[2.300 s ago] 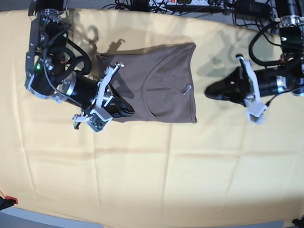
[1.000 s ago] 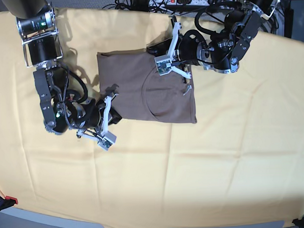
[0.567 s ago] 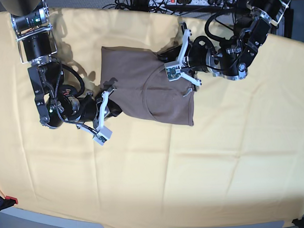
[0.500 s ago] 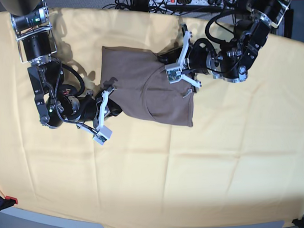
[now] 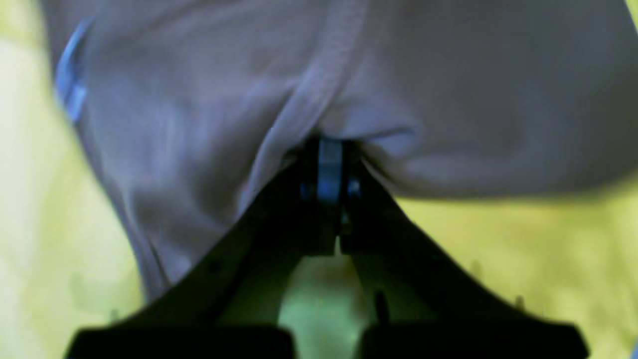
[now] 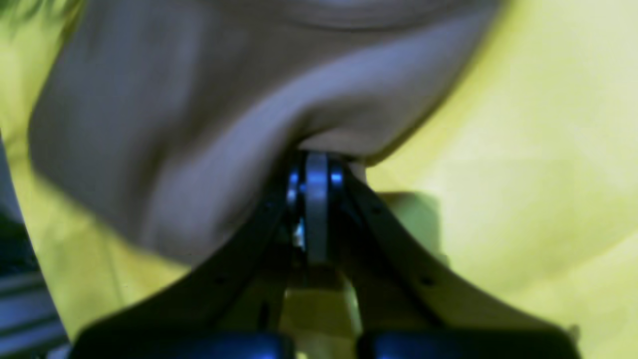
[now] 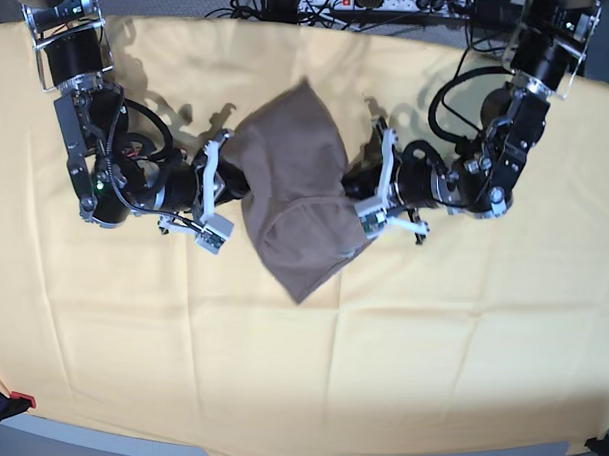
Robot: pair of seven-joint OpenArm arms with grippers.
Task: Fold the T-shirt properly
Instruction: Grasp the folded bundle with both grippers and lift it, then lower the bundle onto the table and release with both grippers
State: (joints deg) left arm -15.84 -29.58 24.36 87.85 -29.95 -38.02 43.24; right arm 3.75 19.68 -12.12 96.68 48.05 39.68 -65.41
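Your base camera looks straight down from high above the tabletop (image 7: 290, 389), taking in both arms. Each wrist camera sits just behind its claw, facing forward along the jaws, very close and blurred. All three views share the T-shirt (image 7: 294, 203) (image 5: 199, 99) (image 6: 149, 124) and the yellow cloth.

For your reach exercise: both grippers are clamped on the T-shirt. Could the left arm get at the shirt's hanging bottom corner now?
Probably not: the left gripper is shut on the T-shirt, so it must let go first; nothing else blocks that corner.
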